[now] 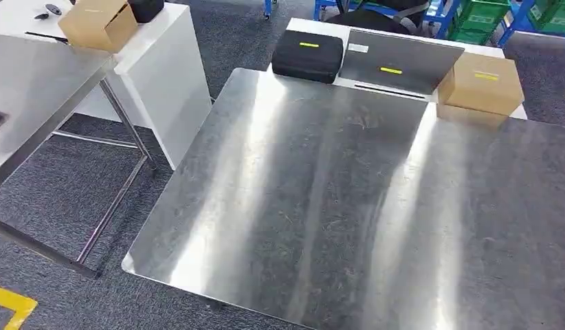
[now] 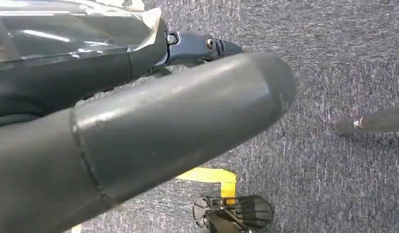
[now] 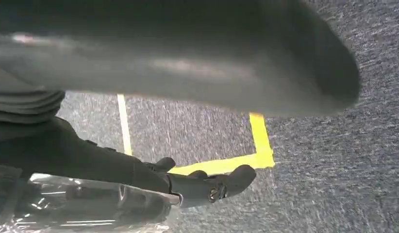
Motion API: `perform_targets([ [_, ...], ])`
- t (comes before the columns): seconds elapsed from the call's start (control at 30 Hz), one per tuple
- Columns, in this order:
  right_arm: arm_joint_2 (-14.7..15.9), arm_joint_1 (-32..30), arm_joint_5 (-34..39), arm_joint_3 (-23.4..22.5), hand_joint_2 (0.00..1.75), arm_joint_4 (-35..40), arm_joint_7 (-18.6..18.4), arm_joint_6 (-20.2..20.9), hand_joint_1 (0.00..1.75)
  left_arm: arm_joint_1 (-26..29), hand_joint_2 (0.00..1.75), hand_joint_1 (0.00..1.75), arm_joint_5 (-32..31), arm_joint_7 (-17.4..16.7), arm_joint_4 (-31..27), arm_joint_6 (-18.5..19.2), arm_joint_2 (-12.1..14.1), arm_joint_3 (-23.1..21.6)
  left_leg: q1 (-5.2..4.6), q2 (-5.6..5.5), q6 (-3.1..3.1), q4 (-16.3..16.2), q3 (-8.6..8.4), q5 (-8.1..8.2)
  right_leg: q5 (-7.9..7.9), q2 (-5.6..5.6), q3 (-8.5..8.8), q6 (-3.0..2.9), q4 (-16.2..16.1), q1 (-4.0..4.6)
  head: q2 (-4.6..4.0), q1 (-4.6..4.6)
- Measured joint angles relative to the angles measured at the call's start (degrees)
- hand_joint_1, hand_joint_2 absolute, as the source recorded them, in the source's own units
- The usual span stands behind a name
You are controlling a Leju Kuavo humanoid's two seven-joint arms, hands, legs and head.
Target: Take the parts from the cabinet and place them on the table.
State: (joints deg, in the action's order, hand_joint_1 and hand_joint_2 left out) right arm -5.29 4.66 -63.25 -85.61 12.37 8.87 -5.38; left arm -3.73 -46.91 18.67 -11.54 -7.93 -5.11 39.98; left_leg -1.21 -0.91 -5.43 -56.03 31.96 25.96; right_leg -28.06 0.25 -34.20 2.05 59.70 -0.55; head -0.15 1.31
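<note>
The steel table (image 1: 348,206) lies in front of me in the head view, its bare top shining. In the left wrist view my left hand (image 2: 154,126) hangs over the carpet, and its dark fingers (image 2: 197,46) are open and hold nothing. My right hand (image 3: 163,63) also hangs over the floor. Its fingers (image 3: 207,184) are open and hold nothing too.
At the table's far edge sit a black case (image 1: 307,55), a grey flat panel (image 1: 396,62) and a cardboard box (image 1: 480,82). A second steel table (image 1: 32,96) and a white stand (image 1: 163,75) with a cardboard box (image 1: 97,24) are left. Yellow tape (image 1: 12,302) marks the carpet.
</note>
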Motion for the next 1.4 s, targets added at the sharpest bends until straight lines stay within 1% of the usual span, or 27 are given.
perform_targets([
  [0.07, 0.0, 0.0, 0.0, 0.0, 0.00, 0.0, -0.3, -0.1, 0.00, 0.0, 0.00, 0.00, -0.2, 0.0, 0.0, 0.0, 0.0, 0.0, -0.04, 0.27, -0.41, -0.1, 0.25, -0.36, -5.16, -0.01, -3.95, -1.00, 9.5, -0.11, 0.00, 0.04],
  [0.1, 0.0, 0.0, 0.1, 0.0, 0.00, 0.0, -0.6, -0.3, 0.00, 0.0, 0.00, 0.00, -0.4, 0.0, 0.0, 0.0, 0.0, 0.0, -0.05, 0.28, -0.35, -0.1, 0.47, -0.48, -6.76, -0.01, -5.34, -1.01, 13.3, -0.15, 0.02, -0.02],
  [0.13, 0.0, -0.1, 0.2, 0.0, 0.00, 0.0, -0.8, -0.5, 0.00, 0.1, 0.00, 0.00, -0.4, 0.0, 0.0, 0.0, 0.0, 0.0, -0.04, 0.28, -0.19, -0.2, 0.66, -0.60, -7.06, -0.01, -5.50, -0.56, 14.7, -0.21, 0.00, -0.04],
  [0.17, 0.0, -0.1, 0.2, -0.1, 0.00, 0.0, -0.9, -0.7, 0.00, 0.1, 0.00, 0.00, -0.4, 0.0, 0.0, 0.0, 0.0, 0.0, -0.02, 0.28, -0.02, -0.2, 0.84, -0.72, -6.38, -0.02, -4.24, -0.01, 13.3, -0.32, 0.02, -0.02],
  [0.23, 0.3, 0.0, 0.2, -0.1, 0.00, 0.0, -1.1, -1.0, 0.00, 0.2, 0.00, 0.00, -0.5, -0.2, 0.0, 0.0, -0.2, 0.0, 0.11, 0.26, 0.33, -0.4, 1.12, -0.88, -3.29, -0.08, 2.01, 1.35, 3.5, -0.77, 0.02, -0.02],
  [0.27, 0.3, 0.2, 0.2, -0.1, 0.00, 0.0, -1.2, -1.0, 0.00, 0.2, 0.00, 0.00, -0.5, -0.3, 0.0, 0.0, -0.2, 0.0, 0.13, 0.26, 0.62, -0.6, 1.25, -0.95, -2.48, -0.10, 5.21, 1.65, -1.4, -1.00, 0.00, -0.09],
  [0.3, 0.2, 0.3, 0.2, -0.1, 0.00, 0.0, -1.3, -1.0, 0.00, 0.1, 0.00, 0.00, -0.5, -0.3, 0.0, 0.0, -0.2, 0.0, -0.16, 0.28, 1.11, -1.2, 1.75, -0.79, -1.89, -0.08, 7.21, 1.41, -3.9, -0.94, 0.00, -0.15],
  [0.4, 0.2, 0.3, 0.0, -0.1, 0.00, 0.0, -1.6, -1.0, 0.00, 0.1, 0.00, 0.00, -0.2, -0.6, 0.1, 0.0, -0.2, 0.0, -0.13, 0.17, 2.20, -1.6, 1.80, -1.21, -1.35, 0.15, 5.65, 0.35, -3.1, -0.39, 0.02, 0.07],
  [0.43, 0.2, 0.3, 0.0, -0.1, 0.00, 0.0, -1.6, -1.0, 0.00, 0.2, 0.00, 0.00, -0.1, -0.7, 0.1, 0.0, -0.1, 0.0, -0.10, -0.01, 2.48, -1.7, 1.92, -1.35, -1.01, 0.06, 5.51, -0.21, -3.4, -0.86, 0.02, 0.07],
  [0.47, 0.1, 0.4, 0.0, -0.1, 0.00, -0.1, -1.6, -1.0, 0.00, 0.2, 0.00, 0.00, -0.1, -0.8, 0.1, 0.0, 0.0, 0.0, 0.32, -0.04, 2.85, -2.5, 2.39, -0.33, -0.62, -0.24, 5.42, -0.74, -3.4, -1.26, 0.02, -0.04],
  [0.5, 0.1, 0.6, 0.0, -0.1, 0.00, -0.1, -1.6, -1.0, 0.00, 0.3, 0.00, 0.00, -0.1, -1.0, 0.1, 0.0, -0.2, 0.0, 0.55, 0.23, 3.46, -4.6, 3.15, 2.40, -0.26, -0.29, 5.23, -1.22, -3.4, -1.17, 0.00, 0.37],
  [0.53, 0.2, 0.6, 0.0, -0.1, 0.00, -0.1, -1.6, -1.0, 0.00, 0.3, 0.00, 0.00, -0.2, -1.0, 0.1, 0.0, -0.2, 0.0, 0.89, 0.31, 3.88, -7.9, 4.23, 5.30, 0.13, -0.39, 4.97, -1.92, -3.4, -1.05, 0.02, 0.48],
  [0.6, 0.3, 0.6, 0.0, -0.1, 0.00, -0.1, -1.6, -1.0, 0.00, 0.3, 0.00, 0.00, -0.2, -1.0, 0.1, -0.1, -0.2, 0.0, 1.52, 0.41, 4.70, -16.5, 6.74, 10.41, 0.98, -0.65, 3.87, -2.15, -3.3, -0.72, 0.02, 0.48],
  [0.67, 0.3, 0.5, 0.1, -0.1, 0.00, -0.1, -1.6, -1.0, 0.00, 0.3, 0.00, 0.00, -0.2, -1.0, 0.2, -0.1, -0.3, 0.0, 1.99, 0.47, 5.09, -17.7, 5.67, 10.14, 1.68, -0.79, 2.86, -1.92, -3.3, -0.63, 0.02, 0.46],
  [0.7, 0.4, 0.6, 0.2, -0.1, 0.00, -0.1, -1.6, -1.0, 0.00, 0.3, 0.00, 0.00, -0.2, -1.0, 0.2, -0.1, -0.3, 0.0, 2.14, 0.49, 5.11, -14.7, 3.33, 8.49, 2.06, -0.80, 2.41, -1.76, -3.3, -0.63, 0.00, 0.46],
  [0.77, 0.3, 0.6, 0.4, -0.1, 0.00, -0.1, -1.6, -1.0, 0.00, 0.1, 0.00, 0.00, -0.3, -0.9, 0.2, 0.0, -0.3, 0.0, 2.39, 0.53, 4.88, -4.2, -4.02, 5.26, 2.82, -0.78, 1.82, -1.37, -3.3, -0.64, 0.00, 0.48],
  [0.8, 0.3, 0.6, 0.5, -0.1, 0.00, -0.1, -1.6, -1.1, 0.00, -0.1, 0.00, 0.00, -0.4, -0.9, 0.1, 0.0, -0.3, 0.0, 2.31, 0.51, 4.64, -0.1, -6.73, 5.74, 3.11, -0.79, 1.75, -0.94, -3.3, -0.56, 0.02, 0.48],
  [0.9, 0.2, 0.8, 0.5, -0.1, 0.00, -0.1, -1.8, -1.6, 0.00, -0.2, 0.00, 0.00, -0.6, -1.0, 0.2, 0.0, -0.2, 0.0, 1.42, 0.45, 3.70, -0.1, -5.86, 4.87, 4.34, -0.95, 1.32, 0.36, -3.4, -0.66, 0.02, 0.38],
  [0.97, 0.2, 0.6, 0.5, -0.1, 0.00, -0.1, -2.0, -1.8, 0.00, -0.1, 0.00, 0.00, -0.6, -1.0, 0.2, 0.0, -0.2, 0.0, 1.45, 0.57, 2.36, 1.0, -4.94, 3.23, 5.10, -0.96, 0.60, 1.26, -3.9, -0.17, 0.00, 0.28],
  [1.03, 0.2, 0.6, 0.5, -0.1, 0.00, -0.1, -2.1, -1.9, 0.00, -0.3, 0.00, 0.00, -0.8, -1.0, 0.1, 0.0, -0.2, 0.0, 1.41, 0.88, 1.19, 1.3, -3.23, 1.63, -0.28, -0.70, -1.47, -0.15, 0.9, -0.40, 0.02, 0.05],
  [1.07, 0.2, 0.6, 0.5, -0.1, 0.00, -0.1, -2.1, -1.9, 0.00, -0.3, 0.00, 0.00, -1.0, -1.0, 0.1, 0.0, -0.2, 0.0, 1.21, 0.93, 1.04, 1.3, -2.51, 1.08, -3.51, -0.67, -2.73, -0.78, 5.0, -0.45, 0.02, -0.07],
  [1.13, 0.1, 0.6, 0.5, -0.1, 0.00, -0.1, -2.1, -2.0, 0.00, -0.2, 0.00, 0.00, -1.0, -1.0, 0.2, 0.0, -0.1, 0.0, 0.94, 1.08, 0.88, 1.3, -0.79, -0.26, -7.31, -0.61, -4.35, -0.92, 13.1, -0.47, 0.02, -0.02],
  [1.2, 0.2, 0.6, 0.3, -0.1, 0.00, -0.1, -2.1, -2.0, 0.00, -0.2, 0.00, 0.00, -1.0, -1.0, 0.2, 0.0, -0.1, 0.0, 0.73, 1.09, 0.96, 1.1, 1.15, -1.58, -5.60, -0.59, -2.17, 0.29, 13.6, -0.42, 0.02, -0.11],
  [1.27, 0.3, 0.7, 0.3, -0.1, 0.00, -0.1, -2.1, -2.0, 0.00, -0.2, 0.00, 0.00, -1.1, -1.0, 0.2, 0.0, -0.1, 0.0, 0.65, 1.03, 1.26, 0.8, 2.26, -2.69, -2.68, -0.59, 4.31, 1.21, 5.7, -0.12, 0.00, -0.13],
  [1.33, 0.5, 1.0, 0.2, -0.1, 0.00, -0.1, -2.1, -2.0, 0.00, -0.2, 0.00, 0.00, -1.1, -1.0, 0.2, 0.0, -0.3, 0.0, 0.19, 0.99, 1.75, -0.1, 3.46, -3.45, -3.23, -0.55, 12.65, 0.50, -5.1, 0.52, 0.02, -0.20],
  [1.37, 0.5, 1.2, 0.2, -0.1, 0.00, -0.1, -2.1, -2.0, 0.00, -0.2, 0.00, 0.00, -1.1, -1.0, 0.2, 0.0, -0.2, 0.0, 0.13, 1.09, 2.05, -0.5, 3.80, -3.91, -4.31, -0.50, 12.61, -0.03, -7.4, 0.61, 0.02, 0.09],
  [1.4, 0.5, 1.2, 0.2, -0.1, 0.00, -0.1, -2.1, -2.0, 0.00, -0.2, 0.00, 0.00, -1.1, -1.0, 0.2, 0.0, -0.2, 0.0, 0.16, 1.12, 2.27, -0.5, 3.88, -4.45, -4.06, -0.48, 12.12, -0.18, -7.0, 0.68, 0.02, 0.13],
])
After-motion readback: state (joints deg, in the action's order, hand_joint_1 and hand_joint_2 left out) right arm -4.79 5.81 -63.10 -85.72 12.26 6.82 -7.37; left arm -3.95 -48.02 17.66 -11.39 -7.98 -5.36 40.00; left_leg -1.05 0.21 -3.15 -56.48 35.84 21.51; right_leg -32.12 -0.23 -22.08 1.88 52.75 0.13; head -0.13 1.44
